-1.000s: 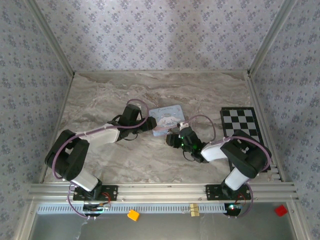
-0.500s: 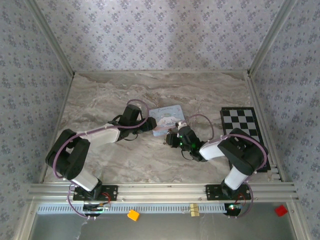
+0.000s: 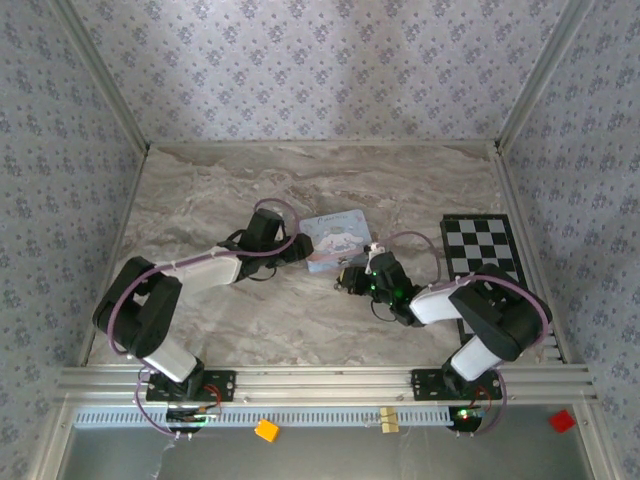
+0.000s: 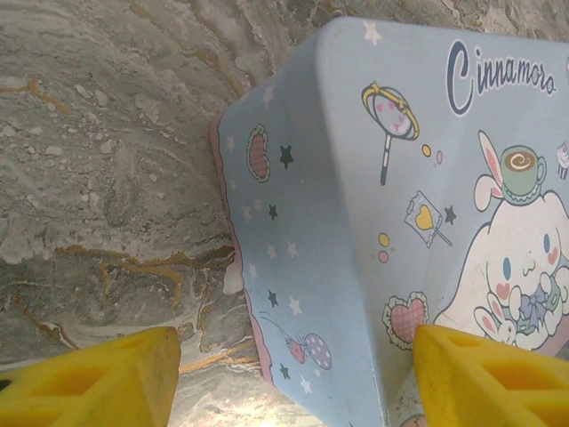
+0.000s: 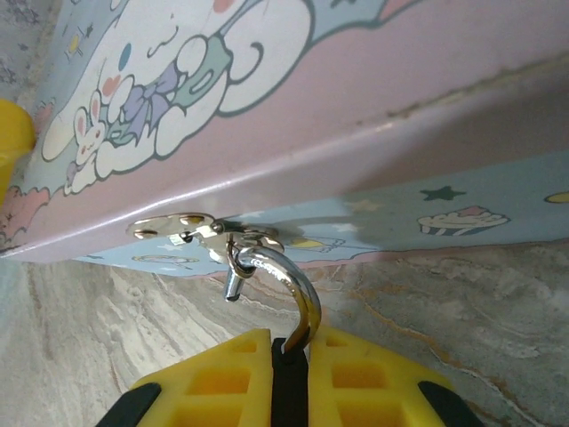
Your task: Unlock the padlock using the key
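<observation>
At the middle of the marble table (image 3: 200, 200) we see a light-blue case (image 3: 337, 238) lying flat, with an arm at either side of it. The left gripper (image 4: 293, 382) stands wide open at the case's left end. One yellow finger (image 4: 98, 378) is over bare table, apart from the case's edge, and the other is over the printed lid; we cannot tell whether that one touches. This gripper has hold of nothing.

The right gripper (image 5: 289, 382) sits at the near edge of the case. Its yellow fingers (image 5: 222, 374) are pressed together on the black body of the padlock (image 5: 300, 294) — a thin dark strip between them. The padlock's pale metal loop rises out of the grip and hooks through the small metal hasp (image 5: 191, 229) on the case's side, so the lock is at that near side, low over the table. A checkerboard (image 3: 485, 250) lies well apart from the case — at the table's right edge
</observation>
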`<move>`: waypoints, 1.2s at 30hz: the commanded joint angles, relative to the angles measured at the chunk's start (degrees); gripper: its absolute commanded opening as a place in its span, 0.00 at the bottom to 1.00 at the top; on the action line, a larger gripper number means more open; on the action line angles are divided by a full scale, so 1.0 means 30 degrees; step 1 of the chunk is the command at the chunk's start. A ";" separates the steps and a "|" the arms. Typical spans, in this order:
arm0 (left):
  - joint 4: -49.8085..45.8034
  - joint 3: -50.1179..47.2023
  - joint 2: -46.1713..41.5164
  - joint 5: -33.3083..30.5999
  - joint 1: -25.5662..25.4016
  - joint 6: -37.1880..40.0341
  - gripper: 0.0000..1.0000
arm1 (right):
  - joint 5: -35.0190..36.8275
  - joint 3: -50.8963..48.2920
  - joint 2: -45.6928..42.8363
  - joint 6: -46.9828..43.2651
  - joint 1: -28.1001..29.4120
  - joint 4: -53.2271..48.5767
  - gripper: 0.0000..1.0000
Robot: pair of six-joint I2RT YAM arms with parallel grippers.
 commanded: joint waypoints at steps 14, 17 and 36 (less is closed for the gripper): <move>-0.0337 0.0350 0.0514 -0.0624 -0.0240 -0.0076 0.68 | -0.1239 -0.0787 -0.0580 0.4258 -0.1908 0.2776 0.10; -0.0398 0.0349 0.0305 -0.0580 -0.0237 0.0011 0.68 | -0.0799 -0.0843 -0.1322 0.3837 -0.1969 0.1604 0.10; -0.2091 -0.5651 -1.1390 -0.5059 0.0632 0.2619 0.73 | -0.0521 0.1455 -1.1808 -0.4438 -0.1443 -1.7539 0.10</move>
